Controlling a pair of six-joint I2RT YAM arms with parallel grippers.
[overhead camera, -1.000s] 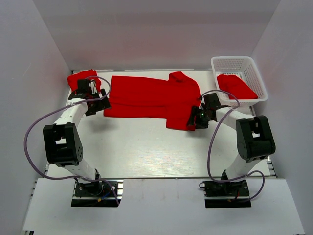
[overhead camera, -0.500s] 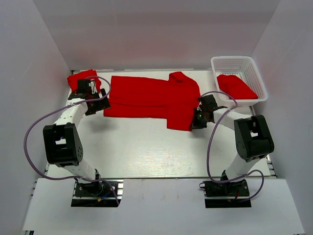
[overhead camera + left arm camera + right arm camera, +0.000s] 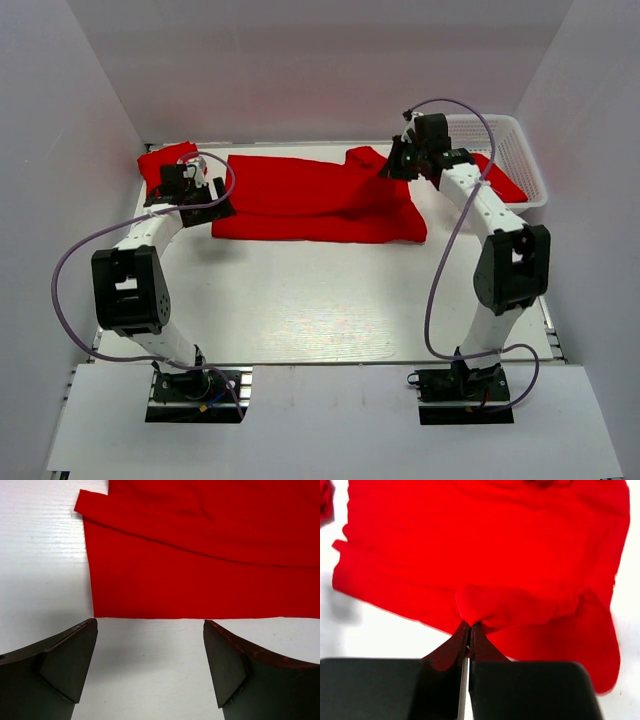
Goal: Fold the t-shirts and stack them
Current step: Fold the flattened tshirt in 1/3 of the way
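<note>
A red t-shirt (image 3: pixel 310 200) lies spread across the back of the table. My right gripper (image 3: pixel 394 168) hangs over its back right part, shut on a pinched fold of the red cloth (image 3: pixel 520 605), which bunches at the gripper (image 3: pixel 470 626) tips. My left gripper (image 3: pixel 218 205) is open at the shirt's near left corner. In the left wrist view the left gripper (image 3: pixel 150 625) has only bare table between its fingers, just short of the t-shirt (image 3: pixel 200 570) hem. A second red t-shirt (image 3: pixel 162 158) sits folded at the back left corner.
A white lattice basket (image 3: pixel 478 120) stands at the back right with another red t-shirt (image 3: pixel 503 178) in it, partly behind my right arm. White walls enclose the table on three sides. The arm bases are at the near edge.
My right gripper shut on the shirt's near right part and carried it toward the back, so the flap that reached forward is now drawn up. The left gripper shifted slightly.
</note>
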